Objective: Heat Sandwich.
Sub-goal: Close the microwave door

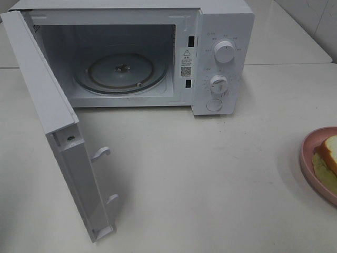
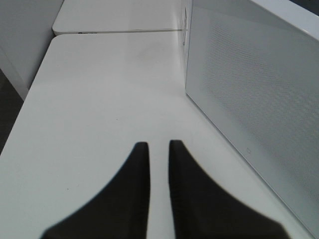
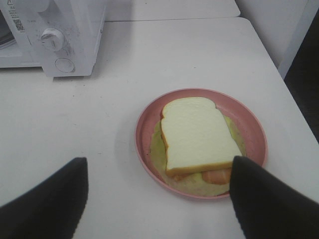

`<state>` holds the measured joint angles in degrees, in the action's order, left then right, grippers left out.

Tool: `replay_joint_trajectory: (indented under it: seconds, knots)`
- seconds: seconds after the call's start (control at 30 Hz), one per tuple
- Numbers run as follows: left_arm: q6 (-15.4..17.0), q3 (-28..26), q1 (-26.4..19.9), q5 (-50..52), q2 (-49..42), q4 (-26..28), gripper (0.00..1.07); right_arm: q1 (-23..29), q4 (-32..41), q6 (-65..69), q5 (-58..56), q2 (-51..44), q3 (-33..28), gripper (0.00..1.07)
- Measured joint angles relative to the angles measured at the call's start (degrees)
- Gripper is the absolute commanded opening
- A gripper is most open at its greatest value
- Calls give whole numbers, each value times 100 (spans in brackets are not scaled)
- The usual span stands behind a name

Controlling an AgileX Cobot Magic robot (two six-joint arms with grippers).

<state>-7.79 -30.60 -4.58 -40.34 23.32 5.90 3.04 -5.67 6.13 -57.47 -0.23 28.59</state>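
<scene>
The sandwich (image 3: 197,134), white bread over a pale yellow-green layer, lies on a round pink plate (image 3: 249,124). In the high view the sandwich (image 1: 329,153) and plate (image 1: 308,158) are cut off by the right edge. My right gripper (image 3: 159,160) is open, with a finger on either side of the plate's near part. The white microwave (image 1: 221,31) stands at the back with its door (image 1: 58,132) swung wide open to the left and a bare glass turntable (image 1: 122,71) inside. My left gripper (image 2: 158,149) is shut and empty, beside the door's outer face (image 2: 259,89). Neither gripper shows in the high view.
The microwave has two knobs (image 1: 225,52) and a round button (image 1: 214,105) on its right panel, which also shows in the right wrist view (image 3: 60,40). The open door juts out over the white table (image 1: 210,184). The table's right edge (image 3: 279,79) runs close to the plate.
</scene>
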Motion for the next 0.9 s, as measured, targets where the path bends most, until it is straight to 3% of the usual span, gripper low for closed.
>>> replay_joint_trajectory:
  seconds: [0.23, 0.5, 0.9]
  knots:
    - [0, 510, 0, 1289, 481, 74, 0, 0, 0, 0, 0, 0, 0, 76]
    - [0, 1621, 0, 3558, 905, 74, 0, 0, 0, 0, 0, 0, 0, 76]
    - [120, 1822, 0, 5541, 2223, 52, 0, 0, 0, 0, 0, 0, 0, 76]
